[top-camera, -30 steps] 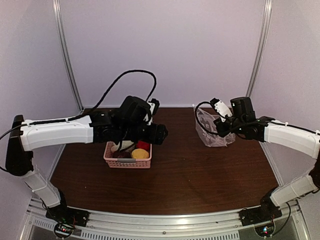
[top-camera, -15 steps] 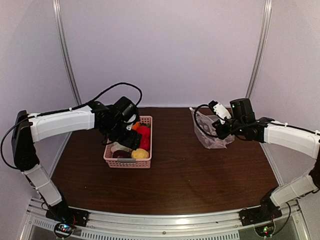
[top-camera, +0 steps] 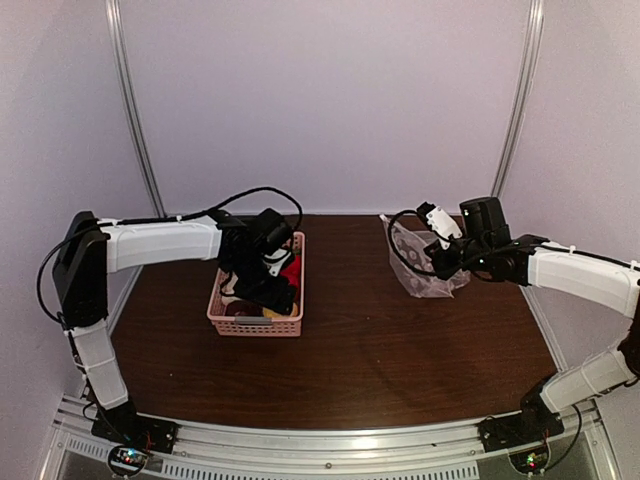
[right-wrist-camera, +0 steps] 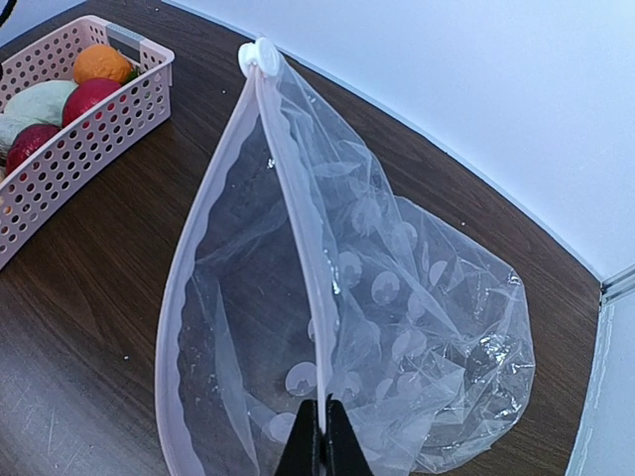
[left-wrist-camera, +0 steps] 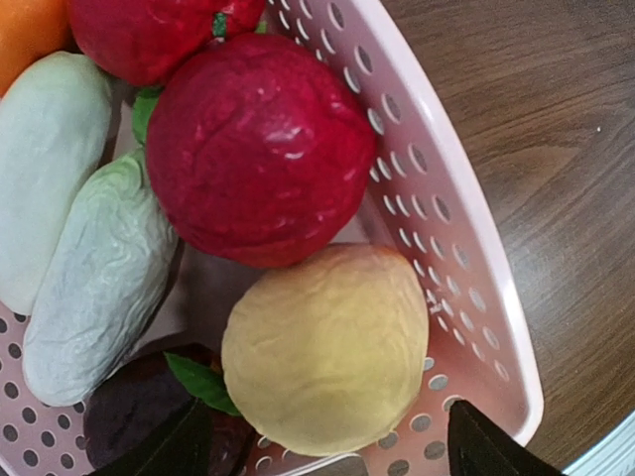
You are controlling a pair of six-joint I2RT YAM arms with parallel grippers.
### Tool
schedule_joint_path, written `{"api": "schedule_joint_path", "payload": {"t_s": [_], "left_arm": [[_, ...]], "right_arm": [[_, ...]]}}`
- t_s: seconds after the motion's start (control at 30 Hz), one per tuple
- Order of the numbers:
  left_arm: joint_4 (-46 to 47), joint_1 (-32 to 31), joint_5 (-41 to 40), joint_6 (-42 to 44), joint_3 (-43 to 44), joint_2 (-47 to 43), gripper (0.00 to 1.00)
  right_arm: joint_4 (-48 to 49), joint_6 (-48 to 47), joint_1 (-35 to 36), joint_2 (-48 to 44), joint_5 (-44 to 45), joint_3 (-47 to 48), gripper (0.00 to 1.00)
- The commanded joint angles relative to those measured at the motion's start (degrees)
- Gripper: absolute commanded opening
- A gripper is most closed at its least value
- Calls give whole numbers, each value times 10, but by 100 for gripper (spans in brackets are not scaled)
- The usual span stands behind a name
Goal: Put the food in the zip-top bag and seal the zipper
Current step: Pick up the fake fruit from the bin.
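Note:
The food lies in a pink basket (left-wrist-camera: pixel 466 228): a yellow piece (left-wrist-camera: pixel 327 347), a red one (left-wrist-camera: pixel 258 149) with a second red behind it, an orange one (left-wrist-camera: pixel 25 40) and whitish-green pieces (left-wrist-camera: pixel 94 278). My left gripper (left-wrist-camera: pixel 322 458) is down in the basket's near end (top-camera: pixel 270 290), open, its fingertips (left-wrist-camera: pixel 174 446) either side of the yellow piece and apart from it. The zip-top bag (right-wrist-camera: pixel 417 307) stands at the right (top-camera: pixel 425 268) with its mouth gaping. My right gripper (right-wrist-camera: pixel 322 436) is shut on the zipper (right-wrist-camera: pixel 293 198) strip, holding that edge up.
A dark purple piece with a green leaf (left-wrist-camera: pixel 139 412) lies beside the yellow one. A white slider (right-wrist-camera: pixel 260 55) sits at the far end of the zipper. The basket (right-wrist-camera: pixel 89 129) is to the bag's left, with bare brown table (top-camera: pixel 400 360) between and in front.
My left arm swung back over the basket and dropped its gripper into the near end, around the yellow piece. The right gripper and the bag have stayed put.

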Motion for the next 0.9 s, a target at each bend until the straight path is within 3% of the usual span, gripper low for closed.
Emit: {"api": "schedule_joint_path", "payload": {"t_s": [0.0, 0.3, 0.43, 0.57, 0.87], "left_arm": [[10, 4, 18, -2, 23, 31, 83], [26, 4, 2, -2, 28, 58, 77], [30, 4, -5, -3, 33, 58, 61], [16, 4, -24, -2, 37, 35, 55], [-33, 4, -68, -7, 39, -52, 52]], "right_arm": [[-7, -1, -4, -6, -7, -8, 0], [-9, -1, -4, 3, -10, -8, 0], [-10, -2, -4, 2, -9, -7, 0], [-7, -3, -5, -2, -4, -10, 0], [-8, -5, -5, -4, -1, -10, 0]]}}
